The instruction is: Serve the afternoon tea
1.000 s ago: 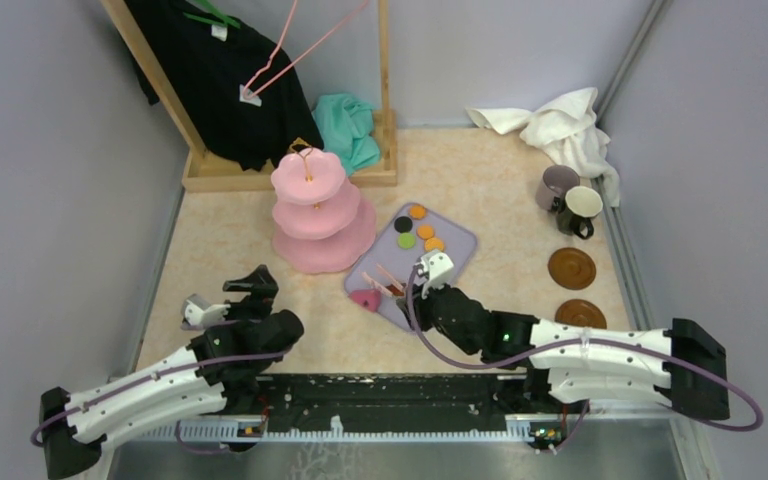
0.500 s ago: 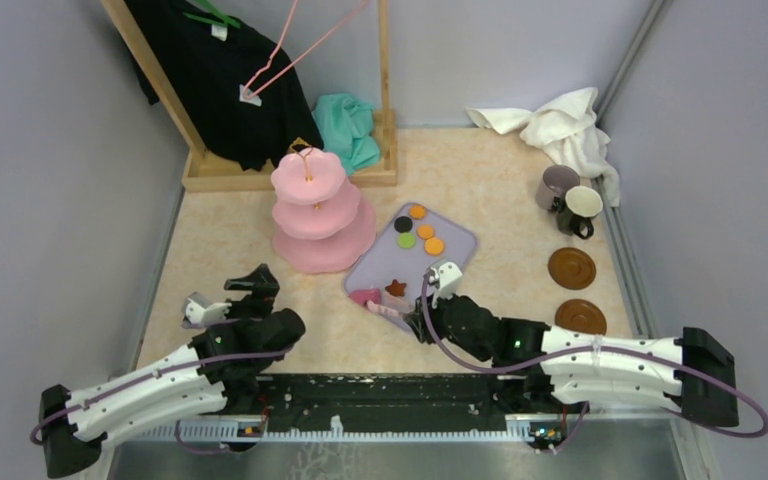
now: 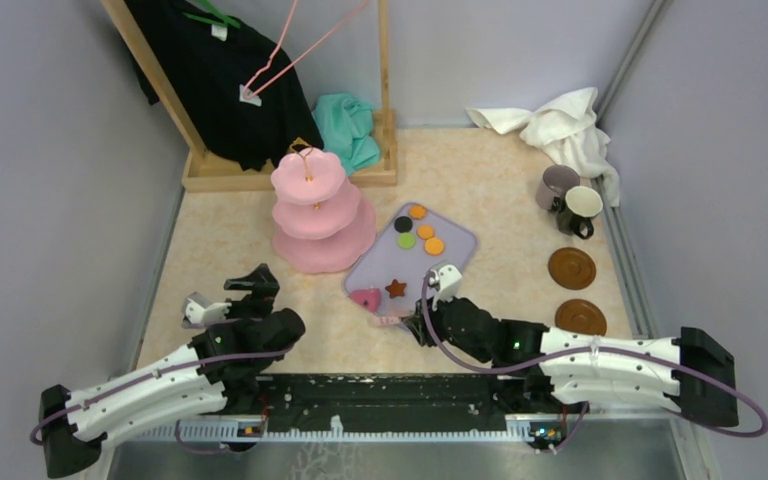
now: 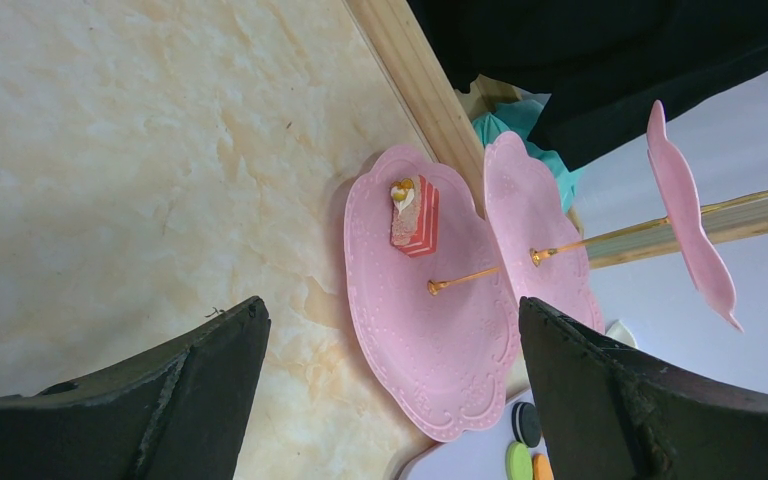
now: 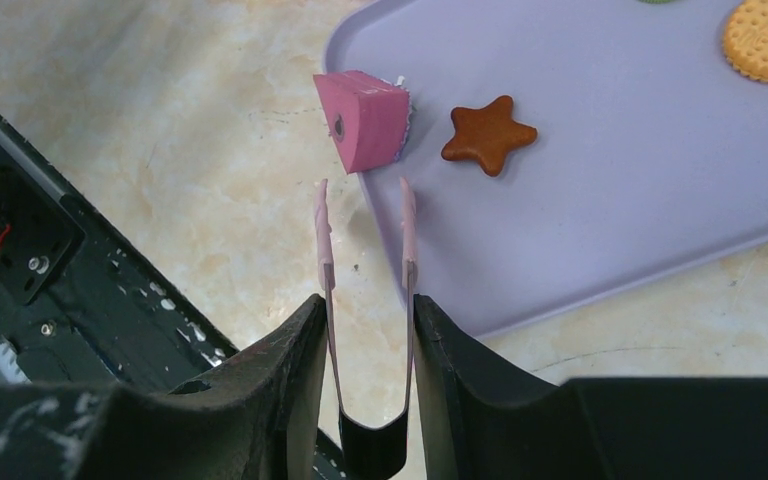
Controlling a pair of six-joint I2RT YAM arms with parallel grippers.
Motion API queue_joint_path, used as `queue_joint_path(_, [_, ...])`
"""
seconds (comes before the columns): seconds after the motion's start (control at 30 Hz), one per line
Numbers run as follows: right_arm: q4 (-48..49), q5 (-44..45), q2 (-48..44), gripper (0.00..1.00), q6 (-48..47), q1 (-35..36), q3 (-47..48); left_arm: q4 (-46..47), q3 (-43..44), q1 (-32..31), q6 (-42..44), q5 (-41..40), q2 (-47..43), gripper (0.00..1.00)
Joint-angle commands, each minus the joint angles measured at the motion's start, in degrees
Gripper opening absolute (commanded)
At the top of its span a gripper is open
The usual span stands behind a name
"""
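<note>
Right wrist: right gripper (image 5: 366,322) clamps tongs (image 5: 409,238), tips just short of pink wedge (image 5: 365,125); tongs may twist, knocking wedge off tray (image 5: 610,210). Left gripper (image 4: 392,318) agape, empty.

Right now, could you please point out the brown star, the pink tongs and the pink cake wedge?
brown star (image 5: 488,133), right wrist view, its centre.
pink tongs (image 5: 409,240), right wrist view, midway along one prong.
pink cake wedge (image 5: 365,125), right wrist view, broad pink face.

Both arms (image 3: 140,390) wear white shells, black joints and looping purple cables (image 3: 457,357).
</note>
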Motion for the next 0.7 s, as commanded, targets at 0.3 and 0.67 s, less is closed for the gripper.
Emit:
queue_joint_path(0.3, [8.1,-3.3,2.7,0.36,5.2,0.5,-4.3,-4.3,0.2,-0.3,-1.4,-2.6,0.5,0.99])
queue_joint_path(0.67, [13.2,-3.7,5.0,0.36,7.7,0.6,-7.2,-3.9,0.2,-0.3,-1.4,-1.7,0.8,0.99])
